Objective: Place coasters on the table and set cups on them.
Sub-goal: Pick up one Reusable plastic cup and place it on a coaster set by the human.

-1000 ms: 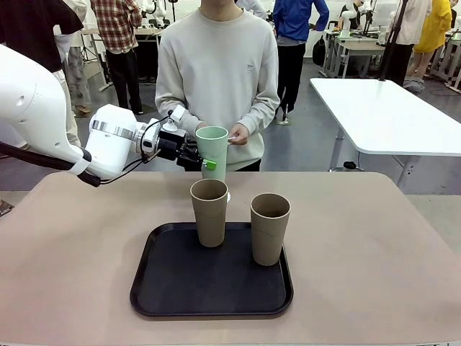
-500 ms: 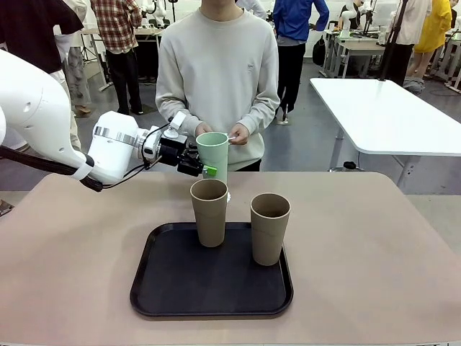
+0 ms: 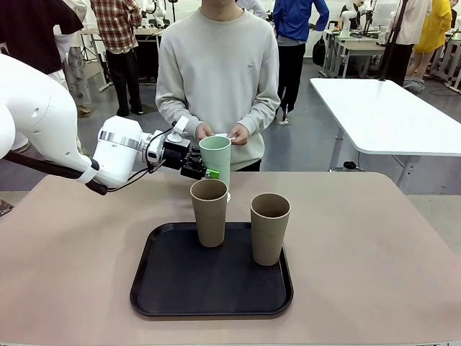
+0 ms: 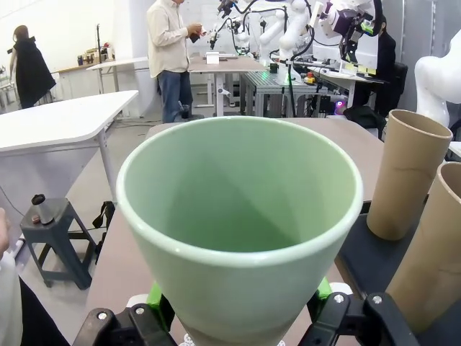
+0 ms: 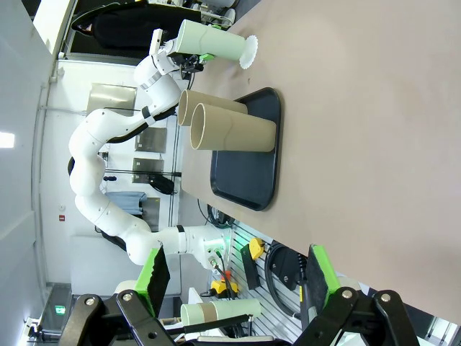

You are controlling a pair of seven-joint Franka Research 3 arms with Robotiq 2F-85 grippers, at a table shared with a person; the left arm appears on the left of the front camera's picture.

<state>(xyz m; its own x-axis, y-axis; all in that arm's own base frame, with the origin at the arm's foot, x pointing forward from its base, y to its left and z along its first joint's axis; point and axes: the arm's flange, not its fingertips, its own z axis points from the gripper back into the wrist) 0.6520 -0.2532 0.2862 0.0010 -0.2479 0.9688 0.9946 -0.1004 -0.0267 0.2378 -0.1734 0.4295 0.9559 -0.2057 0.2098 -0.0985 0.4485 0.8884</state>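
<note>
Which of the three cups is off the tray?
The mint green cup, gripped by the left end effector, is beyond the far edge of the black tray. Both tan cups stand on that tray.

The mint green cup (image 3: 215, 160), in the left gripper (image 3: 209, 170), has sunk lower and drifted slightly to the right. Its rim now sits closer above the rim of the left tan cup (image 3: 209, 213), just behind it. The left arm (image 3: 119, 150) has pushed farther in toward the left tan cup. With the mint green cup lower, the person's hand (image 3: 204, 130) behind it now shows above its rim.
</note>
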